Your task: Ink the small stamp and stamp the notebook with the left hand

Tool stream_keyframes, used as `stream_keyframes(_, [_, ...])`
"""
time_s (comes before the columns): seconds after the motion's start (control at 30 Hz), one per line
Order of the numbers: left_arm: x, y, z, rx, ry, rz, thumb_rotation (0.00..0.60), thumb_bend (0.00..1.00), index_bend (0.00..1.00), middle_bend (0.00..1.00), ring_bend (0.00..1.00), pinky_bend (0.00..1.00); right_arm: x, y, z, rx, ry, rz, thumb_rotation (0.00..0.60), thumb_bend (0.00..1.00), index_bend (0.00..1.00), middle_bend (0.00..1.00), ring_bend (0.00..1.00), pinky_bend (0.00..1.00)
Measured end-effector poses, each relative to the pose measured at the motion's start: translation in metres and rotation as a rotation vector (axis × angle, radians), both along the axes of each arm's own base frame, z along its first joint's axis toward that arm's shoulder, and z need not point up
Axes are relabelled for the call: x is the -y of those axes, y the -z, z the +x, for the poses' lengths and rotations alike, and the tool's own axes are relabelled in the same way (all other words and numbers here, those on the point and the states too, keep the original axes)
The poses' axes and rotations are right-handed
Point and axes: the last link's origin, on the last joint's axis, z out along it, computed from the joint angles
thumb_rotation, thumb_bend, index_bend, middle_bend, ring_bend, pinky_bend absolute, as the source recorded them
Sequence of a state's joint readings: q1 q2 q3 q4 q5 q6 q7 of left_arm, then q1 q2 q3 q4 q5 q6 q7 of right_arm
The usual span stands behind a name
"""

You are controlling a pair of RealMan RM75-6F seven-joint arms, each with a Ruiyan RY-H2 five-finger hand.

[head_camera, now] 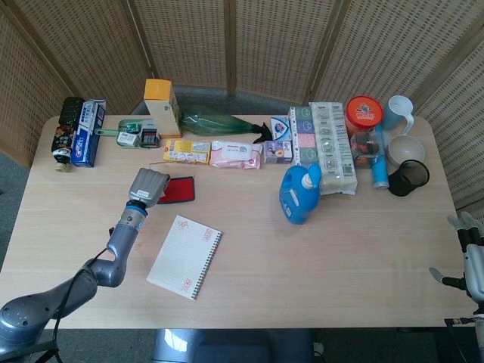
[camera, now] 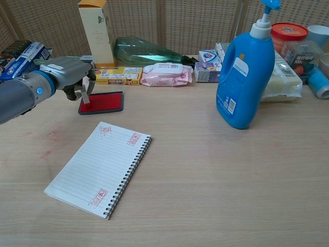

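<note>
My left hand (camera: pixel 69 72) (head_camera: pixel 148 186) holds the small stamp (camera: pixel 85 91) upright, its red tip down on the left end of the red ink pad (camera: pixel 103 102) (head_camera: pixel 178 190). The spiral notebook (camera: pixel 98 167) (head_camera: pixel 185 256) lies open in front of the pad and bears several red stamp marks. My right hand (head_camera: pixel 470 257) shows at the table's far right edge in the head view, fingers apart and holding nothing.
A blue detergent bottle (camera: pixel 244 72) stands at mid right. Along the back are a yellow carton (camera: pixel 95 32), a green bottle (camera: pixel 146 51), a wipes pack (camera: pixel 167 74) and small boxes (camera: pixel 117 75). Cups and a red-lidded jar (head_camera: pixel 364 113) crowd the far right.
</note>
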State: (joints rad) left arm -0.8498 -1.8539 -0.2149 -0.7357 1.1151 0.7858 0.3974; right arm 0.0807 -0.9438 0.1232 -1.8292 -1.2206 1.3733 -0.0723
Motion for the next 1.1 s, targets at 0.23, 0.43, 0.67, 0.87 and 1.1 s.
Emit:
stream_keyframes(0.23, [0.000,-0.003,0.001,0.006,0.006,0.011,0.600,0.41,0.59,1.00,1.00,1.00,0.000,0.000,0.000,0.002,-0.002,0.001,0.600,0.07,0.12,0.03,0.00,0.00])
stream_keyframes(0.43, [0.003,-0.013,0.011,0.036,0.041,0.027,0.600,0.41,0.59,1.00,1.00,1.00,-0.001,0.001,0.001,0.002,-0.006,0.006,0.600,0.07,0.12,0.03,0.00,0.00])
stream_keyframes(0.67, [0.020,-0.032,0.034,0.077,0.117,0.028,0.600,0.41,0.59,1.00,1.00,1.00,-0.002,0.001,0.003,0.004,-0.016,0.008,0.600,0.07,0.12,0.03,0.00,0.00])
stream_keyframes(0.87, [0.045,-0.044,0.048,0.100,0.180,0.003,0.600,0.41,0.59,1.00,1.00,1.00,-0.003,0.000,0.003,0.006,-0.018,0.009,0.600,0.07,0.12,0.03,0.00,0.00])
stream_keyframes(1.1, [0.092,-0.045,0.042,0.128,0.258,-0.079,0.600,0.41,0.59,1.00,1.00,1.00,-0.003,0.001,0.005,0.007,-0.023,0.014,0.600,0.07,0.12,0.03,0.00,0.00])
